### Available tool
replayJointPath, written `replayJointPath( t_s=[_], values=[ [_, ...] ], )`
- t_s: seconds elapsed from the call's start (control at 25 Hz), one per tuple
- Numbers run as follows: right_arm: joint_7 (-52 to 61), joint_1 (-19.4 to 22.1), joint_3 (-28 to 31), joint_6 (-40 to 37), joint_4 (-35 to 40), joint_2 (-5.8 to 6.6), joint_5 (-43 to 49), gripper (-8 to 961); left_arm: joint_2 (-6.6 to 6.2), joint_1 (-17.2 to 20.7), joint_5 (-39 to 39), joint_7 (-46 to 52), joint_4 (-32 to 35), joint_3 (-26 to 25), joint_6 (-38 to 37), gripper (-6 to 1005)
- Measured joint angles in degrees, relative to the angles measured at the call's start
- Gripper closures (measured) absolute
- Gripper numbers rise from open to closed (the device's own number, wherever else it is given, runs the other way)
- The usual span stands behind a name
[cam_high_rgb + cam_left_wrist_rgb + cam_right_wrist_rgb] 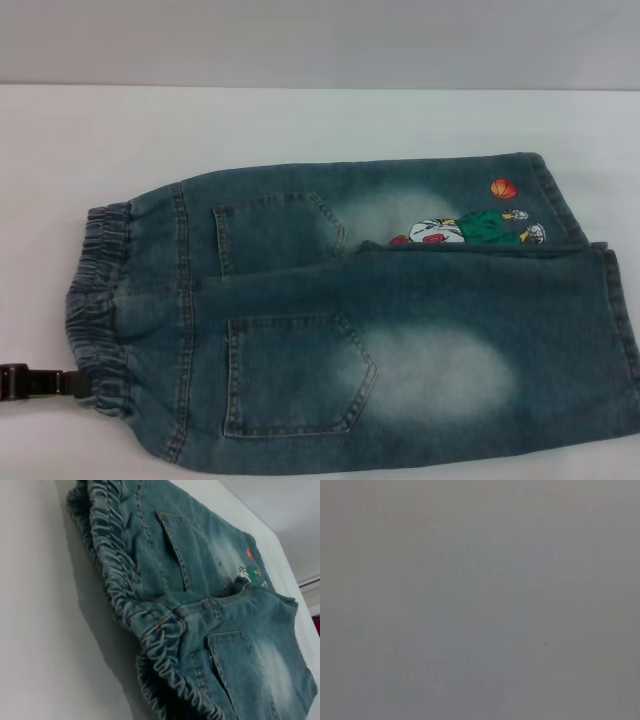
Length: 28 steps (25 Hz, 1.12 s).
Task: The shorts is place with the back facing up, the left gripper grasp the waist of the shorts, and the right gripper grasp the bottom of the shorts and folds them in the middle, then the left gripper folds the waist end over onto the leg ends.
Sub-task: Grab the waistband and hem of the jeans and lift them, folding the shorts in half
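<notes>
The shorts (350, 320) lie flat on the white table (300, 120), back facing up, with two patch pockets showing. The waist of the shorts (98, 300) is the gathered elastic band at the left. The bottom of the shorts (615, 320) is at the right, and the far leg carries the cartoon print (470, 228). My left gripper (45, 381) reaches in low from the left edge, its tip at the near corner of the waistband. In the left wrist view the ruffled waist (130, 605) is seen close up. The right gripper is out of view.
The white table extends behind the shorts to a grey wall (320, 40). The near leg hem runs to the right edge of the head view. The right wrist view shows only a plain grey surface (480, 600).
</notes>
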State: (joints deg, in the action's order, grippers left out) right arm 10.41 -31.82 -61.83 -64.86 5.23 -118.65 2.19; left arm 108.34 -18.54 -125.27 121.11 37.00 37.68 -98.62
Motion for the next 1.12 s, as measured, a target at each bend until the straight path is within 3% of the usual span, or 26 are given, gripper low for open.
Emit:
replayJointPath(
  t_s=[0.16, 0.24, 0.36, 0.52, 0.64, 0.72, 0.92, 1.12],
  values=[
    [2.8, 0.0, -0.3, 0.2, 0.8, 0.31, 0.5, 402, 0.1, -0.1, 0.0, 0.2, 0.0, -0.1, 0.9, 961],
    [8.1, 0.5, -1.0, 0.9, 2.5, 1.17, 2.5, 402, 0.15, -0.2, 0.2, 0.2, 0.0, -0.2, 1.2, 962],
    [24.3, 2.5, -2.3, 2.0, 8.0, 3.94, 12.7, 401, 0.33, -0.4, 0.5, 0.3, 0.0, -0.4, 1.7, 965],
    [51.7, 4.4, -2.1, -1.1, 17.9, 8.76, 34.8, 401, 0.56, -0.7, 0.6, 0.3, 0.0, -1.8, 1.9, 964],
    [67.3, 3.8, 0.9, -8.4, 24.0, 11.87, 51.0, 401, 0.66, -0.8, 0.6, 0.1, 0.0, -3.1, 1.9, 962],
    [73.8, 2.5, 5.1, -14.3, 26.6, 13.1, 60.5, 401, 0.7, -0.8, 0.6, 0.0, 0.0, -3.7, 2.0, 960],
    [85.1, -2.1, 14.4, -29.4, 28.9, 15.78, 80.9, 402, 0.88, -0.8, 0.6, 0.0, 0.0, -3.9, 2.0, 956],
    [90.0, -6.0, 18.0, -40.3, 30.9, 17.48, 97.7, 402, 1.01, -0.9, 0.6, 0.2, 0.0, -3.9, 1.9, 952]
  ],
)
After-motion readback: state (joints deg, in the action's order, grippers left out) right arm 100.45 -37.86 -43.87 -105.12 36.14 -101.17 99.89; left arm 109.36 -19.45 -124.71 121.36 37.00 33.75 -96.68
